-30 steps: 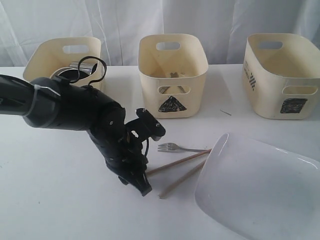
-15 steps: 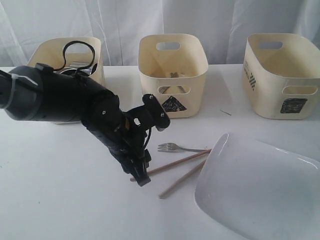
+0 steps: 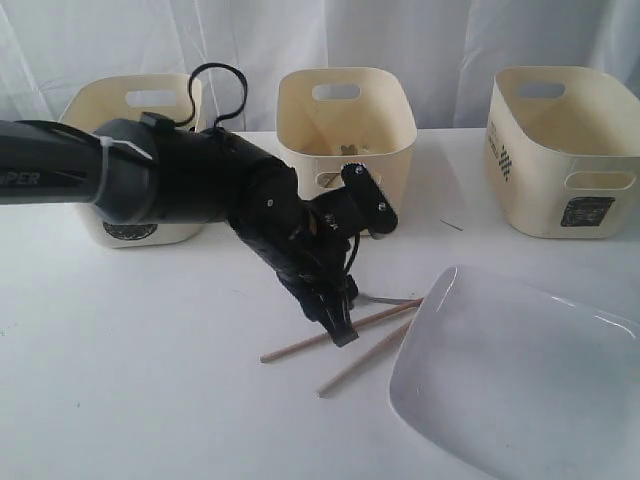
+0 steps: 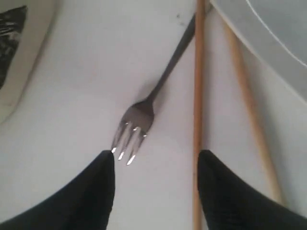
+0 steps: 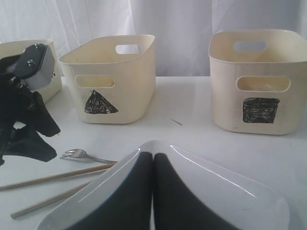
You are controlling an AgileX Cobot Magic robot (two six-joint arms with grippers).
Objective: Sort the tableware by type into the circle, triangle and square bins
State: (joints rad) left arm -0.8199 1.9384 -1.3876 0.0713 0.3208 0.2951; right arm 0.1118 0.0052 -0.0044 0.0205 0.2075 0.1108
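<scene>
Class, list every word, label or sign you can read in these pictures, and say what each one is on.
"PER": white letters on the left arm, cut off at the picture's edge.
Black triangle: middle bin.
Black square: right-hand bin.
Black circle: left-hand bin, partly hidden.
Checked marks on the right-hand bin's side: unreadable.

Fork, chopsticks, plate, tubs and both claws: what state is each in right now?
fork, flat on the table, not gripped.
chopsticks, lying loose beside it.
plate, on the table, unsorted.
circle bin, upright.
triangle bin, upright.
square bin, upright.
left gripper, open, low over the fork.
right gripper, shut, nothing in it.
</scene>
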